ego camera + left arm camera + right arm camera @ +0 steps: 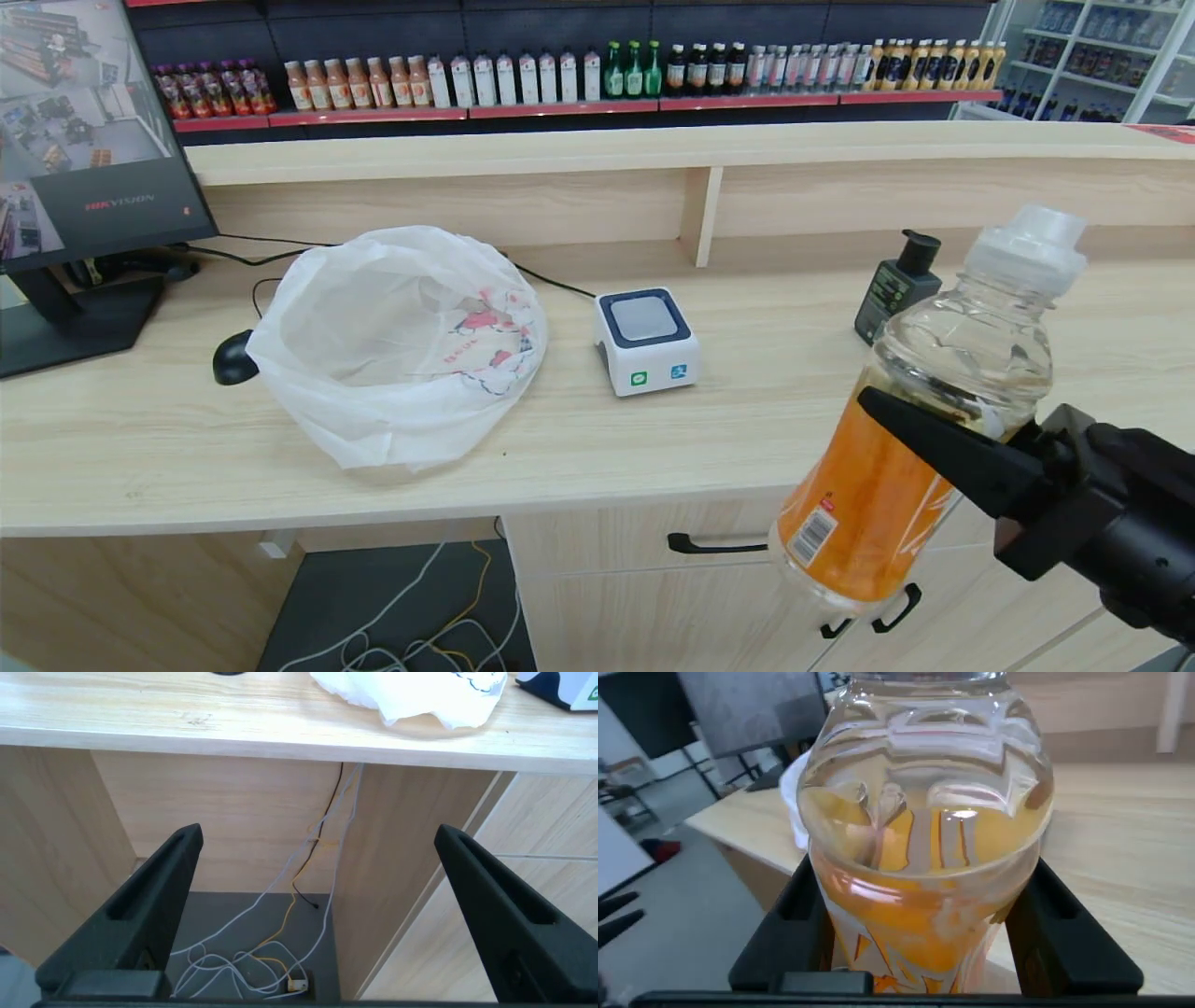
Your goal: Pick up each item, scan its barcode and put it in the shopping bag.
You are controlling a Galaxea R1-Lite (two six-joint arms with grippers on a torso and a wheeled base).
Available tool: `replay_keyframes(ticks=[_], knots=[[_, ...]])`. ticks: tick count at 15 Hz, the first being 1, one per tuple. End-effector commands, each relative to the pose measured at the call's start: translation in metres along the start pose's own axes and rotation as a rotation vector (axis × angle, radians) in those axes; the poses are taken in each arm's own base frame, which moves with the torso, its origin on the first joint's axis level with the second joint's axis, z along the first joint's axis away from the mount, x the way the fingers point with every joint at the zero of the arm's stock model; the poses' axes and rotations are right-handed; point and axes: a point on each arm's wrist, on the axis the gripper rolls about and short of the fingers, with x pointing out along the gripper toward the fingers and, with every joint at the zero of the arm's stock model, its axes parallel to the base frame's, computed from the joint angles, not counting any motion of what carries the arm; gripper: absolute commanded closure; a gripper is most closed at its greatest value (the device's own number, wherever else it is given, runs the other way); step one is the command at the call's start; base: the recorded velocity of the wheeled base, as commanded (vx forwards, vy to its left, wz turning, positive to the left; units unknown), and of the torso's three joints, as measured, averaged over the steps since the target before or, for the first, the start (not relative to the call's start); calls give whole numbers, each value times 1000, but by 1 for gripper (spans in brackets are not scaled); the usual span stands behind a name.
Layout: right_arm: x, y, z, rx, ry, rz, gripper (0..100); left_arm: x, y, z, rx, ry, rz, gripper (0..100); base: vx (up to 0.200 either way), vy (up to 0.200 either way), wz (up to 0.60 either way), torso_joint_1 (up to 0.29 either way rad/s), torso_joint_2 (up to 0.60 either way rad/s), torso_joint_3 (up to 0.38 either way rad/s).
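At the far left of the counter (112, 439) a monitor (84, 140) is stood on a black base. The left gripper (318, 840) is held a little higher than the counter's front edge, before the open bay beneath it. Its fingers (149, 905) are spread wide apart with nothing between them, and loose cables (262, 952) are seen on the bay's floor beyond. A black mouse (233, 359) is set just beside the left flank of the white shopping bag (401, 345). The bag is stood on the counter with its mouth opened upward, and red print is seen inside on its far wall. To the bag's right, near but apart from it, a small white scanner (644, 338) is placed with its grey window facing up. Farther right, toward the back of the counter, a dark pump bottle (896, 285) is stood upright. At the far right a drink bottle (962, 345) with an orange label is held off the counter, in front of the drawer fronts. It is tilted, with its clear cap up and to the right and its base down and to the left. A barcode (812, 537) is shown on the label near the base. The right gripper (924, 896) is clamped on the bottle's middle, one black finger pressed against each side.
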Motion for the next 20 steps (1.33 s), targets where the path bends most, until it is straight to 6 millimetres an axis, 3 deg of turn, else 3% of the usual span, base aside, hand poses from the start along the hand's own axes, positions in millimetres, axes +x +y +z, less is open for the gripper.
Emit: replay_keyframes(ticks=[1, 7, 12, 15, 18, 20], knots=[[6, 0, -3, 56, 27, 60, 100, 0, 0, 0, 0, -1, 1, 0, 0, 0, 0, 0, 0, 0], [21, 6, 1, 267, 76, 275, 100, 0, 0, 0, 0, -1, 1, 0, 0, 0, 0, 0, 0, 0], [66, -3, -5, 370, 16, 341, 100, 0, 0, 0, 0, 1, 1, 0, 0, 0, 0, 0, 0, 0], [79, 7, 13, 507, -24, 412, 100, 0, 0, 0, -2, -1, 1, 0, 0, 0, 0, 0, 0, 0], [82, 14, 20, 566, -28, 455, 100, 0, 0, 0, 0, -1, 1, 0, 0, 0, 0, 0, 0, 0], [73, 24, 25, 622, -9, 504, 100, 0, 0, 0, 0, -1, 1, 0, 0, 0, 0, 0, 0, 0]])
